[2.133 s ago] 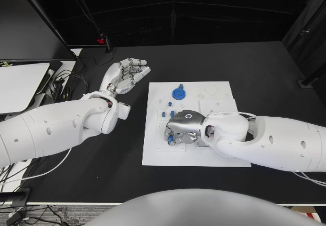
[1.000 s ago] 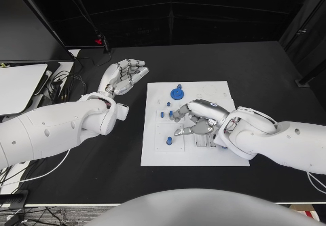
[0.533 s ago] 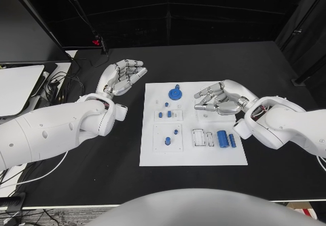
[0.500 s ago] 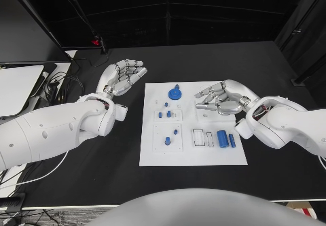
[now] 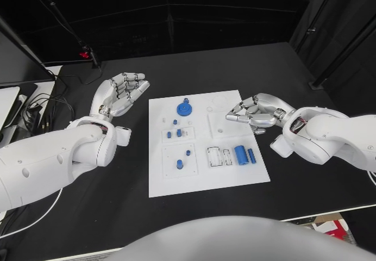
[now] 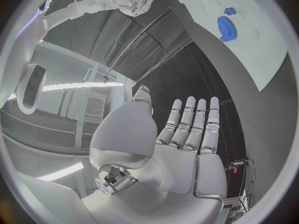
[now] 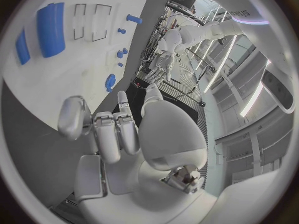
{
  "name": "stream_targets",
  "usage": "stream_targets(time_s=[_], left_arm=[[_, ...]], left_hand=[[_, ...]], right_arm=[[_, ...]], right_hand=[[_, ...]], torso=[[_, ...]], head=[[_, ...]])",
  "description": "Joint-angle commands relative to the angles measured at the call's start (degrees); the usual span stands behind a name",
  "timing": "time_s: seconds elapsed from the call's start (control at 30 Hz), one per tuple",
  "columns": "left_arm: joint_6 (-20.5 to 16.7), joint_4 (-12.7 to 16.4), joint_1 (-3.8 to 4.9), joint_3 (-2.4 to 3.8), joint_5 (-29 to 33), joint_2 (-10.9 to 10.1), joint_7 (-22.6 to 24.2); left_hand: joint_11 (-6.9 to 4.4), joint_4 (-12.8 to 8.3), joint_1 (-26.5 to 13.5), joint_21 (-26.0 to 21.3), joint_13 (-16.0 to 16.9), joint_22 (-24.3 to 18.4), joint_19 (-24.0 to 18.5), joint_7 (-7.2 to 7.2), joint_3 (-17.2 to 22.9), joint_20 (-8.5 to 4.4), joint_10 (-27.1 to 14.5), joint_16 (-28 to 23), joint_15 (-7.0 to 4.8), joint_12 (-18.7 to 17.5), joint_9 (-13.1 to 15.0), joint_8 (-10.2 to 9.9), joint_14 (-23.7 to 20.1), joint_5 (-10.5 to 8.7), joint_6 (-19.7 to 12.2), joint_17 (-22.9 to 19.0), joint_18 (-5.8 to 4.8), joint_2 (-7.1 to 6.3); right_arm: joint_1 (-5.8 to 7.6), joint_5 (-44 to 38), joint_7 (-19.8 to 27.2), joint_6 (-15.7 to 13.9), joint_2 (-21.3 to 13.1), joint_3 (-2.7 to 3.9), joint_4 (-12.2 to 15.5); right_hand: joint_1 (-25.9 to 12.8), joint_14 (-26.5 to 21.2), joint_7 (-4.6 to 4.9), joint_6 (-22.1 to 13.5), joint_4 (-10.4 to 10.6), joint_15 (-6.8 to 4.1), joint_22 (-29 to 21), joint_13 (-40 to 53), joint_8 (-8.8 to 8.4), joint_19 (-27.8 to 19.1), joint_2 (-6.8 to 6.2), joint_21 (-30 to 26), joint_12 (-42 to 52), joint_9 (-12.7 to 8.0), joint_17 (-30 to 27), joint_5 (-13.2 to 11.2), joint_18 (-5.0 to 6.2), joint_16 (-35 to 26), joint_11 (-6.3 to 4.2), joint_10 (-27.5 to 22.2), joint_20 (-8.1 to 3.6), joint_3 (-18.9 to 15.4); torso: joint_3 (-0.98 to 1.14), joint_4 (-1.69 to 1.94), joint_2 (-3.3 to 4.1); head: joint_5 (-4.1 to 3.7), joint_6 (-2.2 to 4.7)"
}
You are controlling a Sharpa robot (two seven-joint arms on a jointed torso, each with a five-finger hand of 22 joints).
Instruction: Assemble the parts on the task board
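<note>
Left robot hand [image 5: 119,93] spread beside the task board [image 5: 205,163] (cables [image 5: 43,103] nearby); right robot hand [image 5: 255,115] curled, holding nothing

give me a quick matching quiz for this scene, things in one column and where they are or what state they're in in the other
Things:
1. left hand
2. right hand
3. blue gear
4. two blue cylinders

Place or state:
A. lying side by side on the board's near right part
B. fingers curled, over the board's right edge
C. open, off the board to its left
D. on the board's far part

Pairs: 1-C, 2-B, 3-D, 4-A
</note>
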Motion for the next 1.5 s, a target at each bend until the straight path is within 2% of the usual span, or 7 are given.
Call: stream_targets(time_s=[0.03,0.13,0.33,0.47,0.63,0.93,1.5], left_arm=[[0.37,-0.02,0.08,0.05,0.49,0.16,2.42],[0.41,-0.06,0.08,0.05,0.49,0.24,2.41],[0.48,-0.03,0.08,0.05,0.49,0.28,2.41],[0.53,-0.01,0.08,0.05,0.5,0.15,2.39],[0.62,0.01,0.08,0.05,0.5,0.06,2.37],[0.77,0.0,0.07,0.05,0.5,-0.12,2.37],[0.74,-0.11,0.04,0.05,0.5,-0.53,2.33]], left_hand=[[-0.16,-0.09,0.12,0.32,-0.06,-0.07,0.45,6.54,-0.35,0.08,-0.36,0.36,0.09,0.18,-0.05,0.4,-0.47,0.39,-0.28,-0.05,-0.25,0.48],[-0.16,-0.09,0.12,0.32,-0.06,-0.07,0.45,6.54,-0.35,0.08,-0.36,0.36,0.09,0.18,-0.05,0.4,-0.47,0.39,-0.28,-0.05,-0.25,0.48],[-0.16,-0.1,0.14,0.32,-0.06,-0.08,0.46,6.55,-0.37,0.08,-0.37,0.38,0.09,0.2,-0.05,0.41,-0.47,0.4,-0.3,-0.07,-0.25,0.49],[-0.16,-0.1,0.15,0.32,-0.06,-0.09,0.46,6.55,-0.38,0.08,-0.37,0.39,0.09,0.21,-0.06,0.42,-0.48,0.41,-0.31,-0.09,-0.25,0.5],[-0.16,-0.1,0.17,0.32,-0.06,-0.1,0.46,6.55,-0.39,0.09,-0.38,0.4,0.09,0.22,-0.06,0.43,-0.48,0.41,-0.32,-0.1,-0.25,0.51],[-0.16,-0.1,0.17,0.32,-0.06,-0.1,0.46,6.55,-0.39,0.09,-0.38,0.4,0.09,0.22,-0.06,0.43,-0.48,0.41,-0.32,-0.1,-0.25,0.51],[-0.16,-0.11,0.22,0.32,-0.06,-0.12,0.46,6.55,-0.41,0.09,-0.38,0.44,0.09,0.27,-0.07,0.45,-0.49,0.45,-0.37,-0.14,-0.25,0.57]], right_arm=[[0.01,-6.76,-2.63,-2.62,-0.76,-0.34,1.02],[-0.01,-12.68,-5.87,-3.8,-1.56,-0.6,1.92],[-0.07,-23.9,-15.7,-3.87,-3.35,-0.84,4.24],[-0.12,-32.06,-24.32,-2.56,-4.54,-0.97,6.09],[-0.24,-38.65,-31.3,-0.13,-5.04,-1.2,7.67],[-0.72,-45.96,-38.4,4.82,-4.29,-1.6,9.0],[-2.08,-47.3,-41.79,10.33,-2.31,-1.67,9.94]], right_hand=[[-0.22,5.97,0.18,-0.4,0.0,0.14,13.16,15.05,3.44,8.8,-0.64,11.39,0.18,1.11,15.04,3.86,-2.8,0.14,0.05,6.14,0.35,-0.65],[-0.71,5.97,-0.22,-1.38,0.08,-0.05,15.09,15.05,5.77,12.93,-1.21,16.48,0.18,1.91,15.04,4.72,-4.25,0.14,-0.11,6.14,0.04,-0.46],[-2.91,5.97,-0.13,-3.05,0.03,-0.27,15.1,15.05,7.85,12.94,-2.8,16.49,0.18,2.62,15.04,5.05,-4.26,0.14,-0.19,6.14,-0.2,0.33],[-6.65,5.97,-0.15,-4.04,0.19,-0.55,15.1,15.05,10.39,12.94,-5.56,16.49,0.18,3.61,15.04,5.43,-4.26,0.14,-0.18,6.14,-0.48,2.8],[-8.4,5.97,-0.47,-4.31,0.21,-0.92,15.1,15.05,12.72,12.94,-7.83,16.49,0.18,4.58,15.04,5.76,-4.26,0.14,-0.45,6.14,-0.76,5.41],[-9.22,5.97,-0.84,-4.06,0.27,-1.25,15.1,15.05,14.49,12.94,-9.31,16.49,0.18,5.29,15.04,5.79,-4.26,0.14,-0.78,6.14,-1.07,6.47],[-10.26,5.97,-1.55,-2.69,0.27,-1.63,15.1,15.05,15.85,12.94,-8.95,16.49,0.18,5.73,15.04,5.15,-4.26,0.14,-1.43,6.14,-1.42,7.2]], torso=[[0.03,-0.12,0.06],[0.01,-0.27,0.03],[0.1,-0.11,0.09],[0.06,-0.24,0.03],[0.07,-0.2,0.01],[0.17,-0.02,-0.01],[0.16,-0.04,-0.04]], head=[[-1.99,0.0],[-3.04,0.0],[-5.65,0.0],[-7.0,0.0],[-8.12,0.0],[-8.67,0.0],[-8.23,0.0]])
